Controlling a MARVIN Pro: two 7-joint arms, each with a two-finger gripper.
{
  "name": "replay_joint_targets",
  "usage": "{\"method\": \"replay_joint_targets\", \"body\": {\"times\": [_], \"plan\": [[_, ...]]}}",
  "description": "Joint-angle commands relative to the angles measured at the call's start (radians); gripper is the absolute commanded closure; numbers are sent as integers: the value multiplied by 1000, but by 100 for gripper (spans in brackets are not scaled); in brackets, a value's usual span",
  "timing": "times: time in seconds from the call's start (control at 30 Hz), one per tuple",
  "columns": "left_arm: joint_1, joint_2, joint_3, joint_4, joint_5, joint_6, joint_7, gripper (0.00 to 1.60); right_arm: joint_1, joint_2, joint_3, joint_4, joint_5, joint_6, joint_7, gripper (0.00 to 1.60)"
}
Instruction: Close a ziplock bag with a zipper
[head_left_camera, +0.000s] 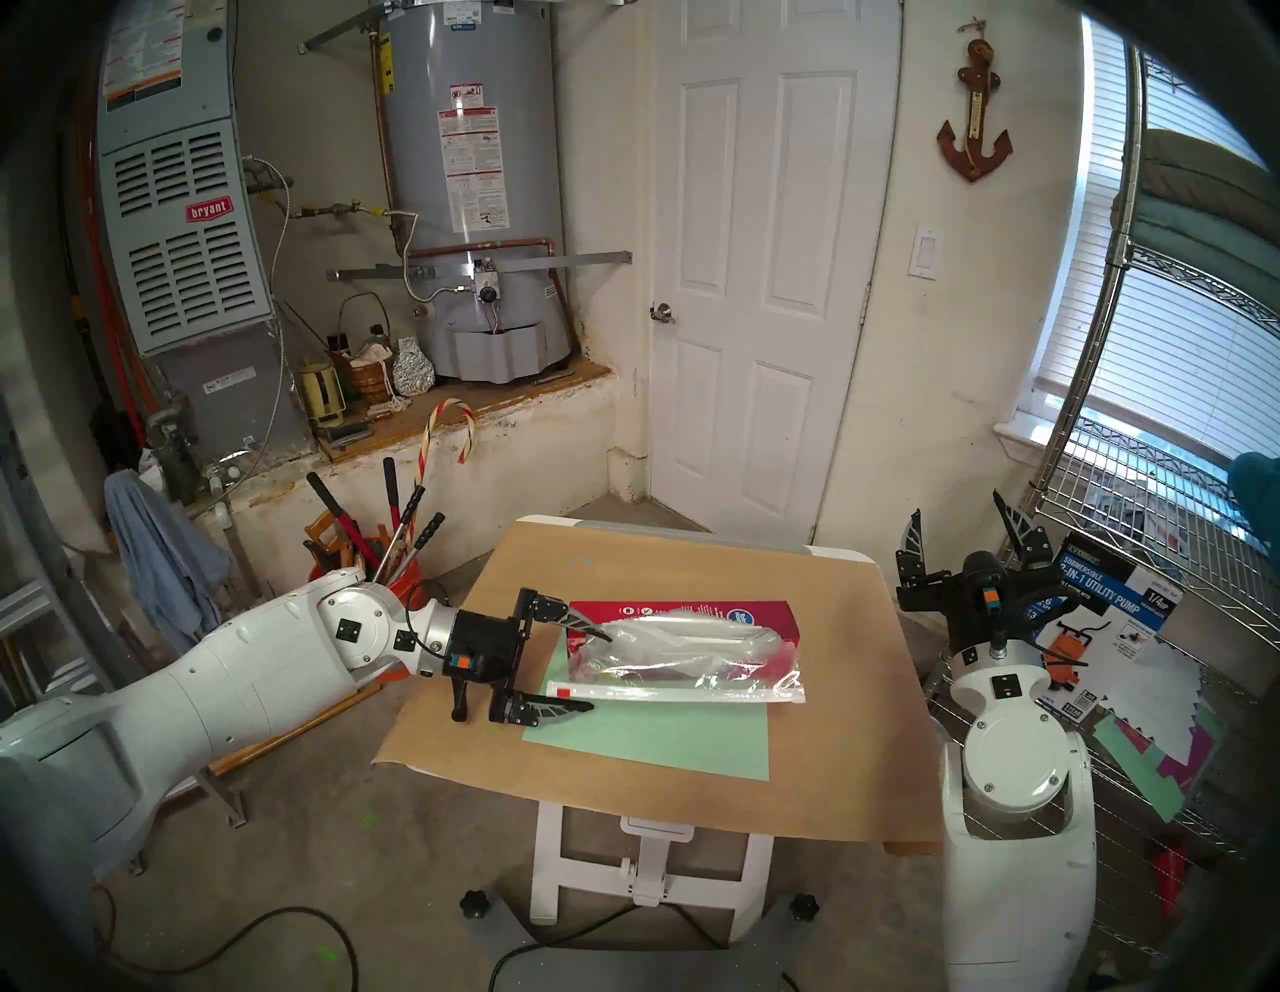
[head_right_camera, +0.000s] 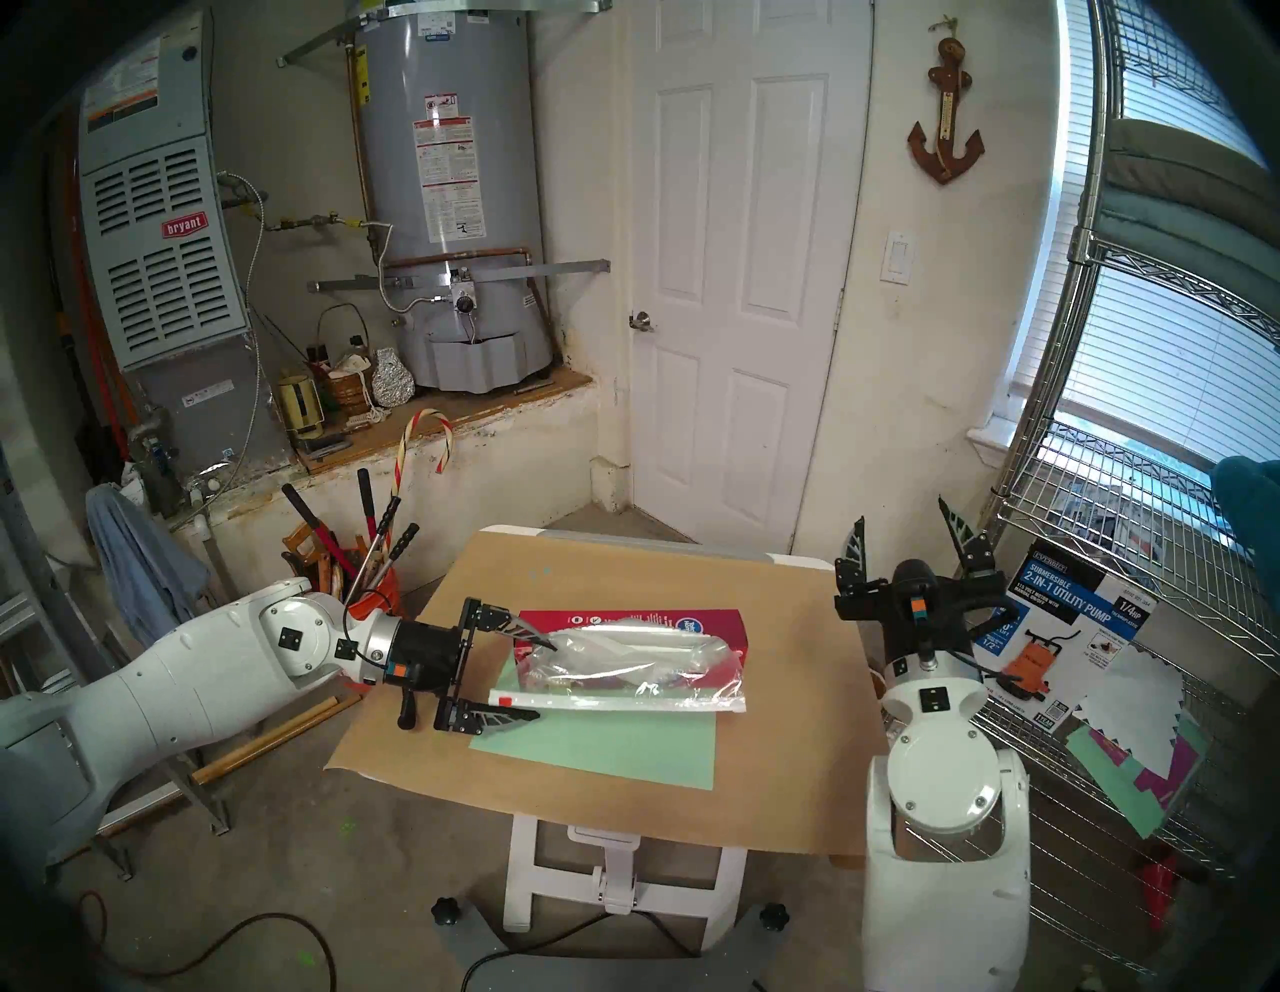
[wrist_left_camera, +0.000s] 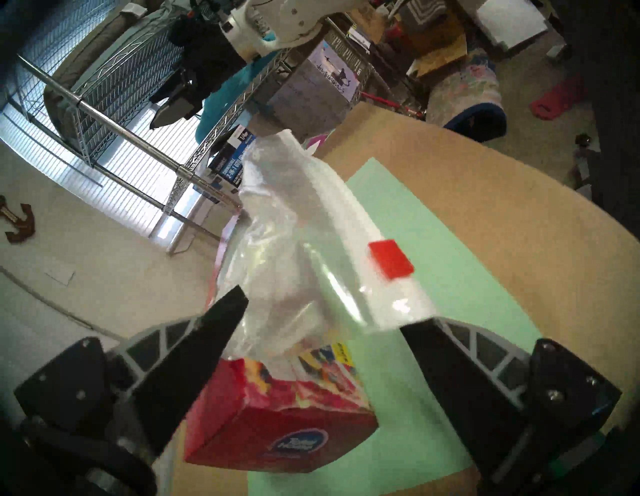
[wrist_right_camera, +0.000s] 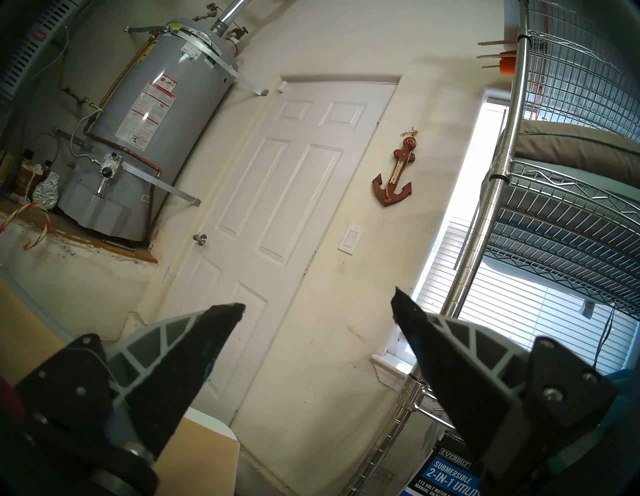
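While the right tool (head_left_camera: 970, 533) is idling spread apart off the worktop (head_left_camera: 831, 762), the left tool (head_left_camera: 599, 672), jaws apart, is facing along the bag (head_left_camera: 682, 654), whose zipper (head_left_camera: 692, 693) is running lengthwise away from it, slider (head_left_camera: 564, 692) at the near end.

one ziplock bag (head_left_camera: 682, 658), one red box (head_left_camera: 762, 613), one green sheet (head_left_camera: 658, 745), two hands, left (head_left_camera: 601, 670) and right (head_left_camera: 966, 516)
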Motion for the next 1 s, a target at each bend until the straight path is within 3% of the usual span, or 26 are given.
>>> {"method": "replay_joint_targets", "body": {"times": [0.0,0.3,0.5,0.97], "plan": [[36,-2,-77,-48,128,-38,111,0,6,0,-4,-26,-1,-1,0,0],[88,-18,-159,-44,278,-54,259,0,5,0,-4,-27,-1,0,1,0],[98,-31,-172,-50,350,-80,349,0,5,0,-4,-27,-1,0,1,0],[103,29,-191,-134,284,-80,372,0,6,0,-4,-27,-1,0,0,0]]}}
